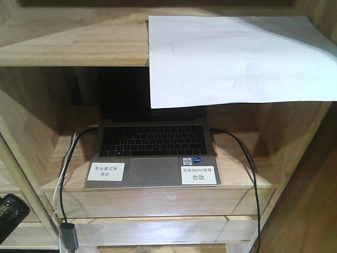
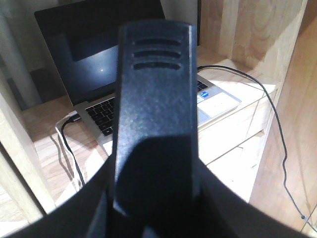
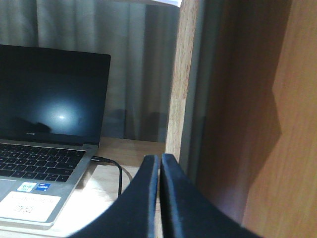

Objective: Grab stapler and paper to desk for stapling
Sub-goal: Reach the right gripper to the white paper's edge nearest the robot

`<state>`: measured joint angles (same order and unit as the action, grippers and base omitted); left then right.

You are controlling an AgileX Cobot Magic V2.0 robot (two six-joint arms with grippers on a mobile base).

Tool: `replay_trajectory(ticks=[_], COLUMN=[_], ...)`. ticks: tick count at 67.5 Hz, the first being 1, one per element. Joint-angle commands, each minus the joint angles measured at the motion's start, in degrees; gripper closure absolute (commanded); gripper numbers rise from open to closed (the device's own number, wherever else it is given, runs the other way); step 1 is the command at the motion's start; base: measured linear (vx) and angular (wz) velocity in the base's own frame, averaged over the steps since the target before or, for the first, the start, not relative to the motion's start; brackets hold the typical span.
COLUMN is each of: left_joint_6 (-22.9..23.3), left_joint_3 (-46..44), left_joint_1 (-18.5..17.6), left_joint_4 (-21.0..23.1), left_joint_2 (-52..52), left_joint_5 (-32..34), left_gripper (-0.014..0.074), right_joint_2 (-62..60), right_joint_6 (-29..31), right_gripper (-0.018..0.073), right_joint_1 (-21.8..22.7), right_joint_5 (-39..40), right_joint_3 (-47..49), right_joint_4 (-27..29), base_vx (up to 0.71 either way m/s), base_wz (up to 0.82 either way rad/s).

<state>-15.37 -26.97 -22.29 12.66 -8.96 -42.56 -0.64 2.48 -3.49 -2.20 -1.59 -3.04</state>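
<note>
Paper (image 1: 237, 58) overhangs shelf (image 1: 73, 37) (front view); right gripper (image 3: 159, 159) closed (wrist view).

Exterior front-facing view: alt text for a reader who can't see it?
A white paper lies on the upper board of a light-wood shelf unit, its front edge overhanging an open laptop on the board below, with black cables at both sides.
</note>
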Motion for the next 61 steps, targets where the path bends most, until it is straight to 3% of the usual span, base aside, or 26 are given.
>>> replay_trajectory(ticks=[1, 19, 22, 26, 39, 44, 49, 61], left_joint_6=[0.3, 0.3, 0.3, 0.3, 0.3, 0.3, 0.3, 0.3], left_joint_3=[-1.8, -1.8, -1.8, -1.8, -1.8, -1.8, -1.8, -1.8], left_joint_1=[-0.3, -0.3, -0.3, -0.3, -0.3, -0.3, -0.3, -0.3], left_joint_4=[1.3, 1.3, 1.3, 1.1, 1.1, 1.1, 1.1, 1.1], left_joint_2=[-0.5, -0.5, -0.5, -0.5, -0.5, -0.5, -0.5, -0.5], left_joint_5=[7.0, 7.0, 7.0, 7.0, 7.0, 7.0, 7.0, 7.0], left_gripper=[0.0603, 0.0603, 0.0603, 0.0603, 0.0603, 0.0603, 0.0603, 0.0603], right_joint_2=[-0.8, -0.8, -0.8, -0.8, -0.8, -0.8, -0.8, -0.8], right_joint_6=[0.5, 0.3, -2.1, -8.8, -45.2, -56.6, -64.7, -76.6], right_gripper=[0.0568, 0.0568, 0.0568, 0.0568, 0.0568, 0.0568, 0.0568, 0.0559], right_joint_1=[0.0, 0.0, -0.1, -0.1, -0.1, -0.1, -0.1, -0.1], right_joint_5=[4.2, 6.1, 7.8, 10.3, 12.0, 11.0, 10.1, 9.5], right_joint_3=[-0.2, -0.2, -0.2, -0.2, -0.2, -0.2, -0.2, -0.2], right_joint_4=[-0.1, 0.0, 0.0, -0.8, -9.3, -13.1, -15.7, -16.0], base_vx=[0.0, 0.0, 0.0, 0.0, 0.0, 0.0, 0.0, 0.0], base_wz=[0.0, 0.0, 0.0, 0.0, 0.0, 0.0, 0.0, 0.0])
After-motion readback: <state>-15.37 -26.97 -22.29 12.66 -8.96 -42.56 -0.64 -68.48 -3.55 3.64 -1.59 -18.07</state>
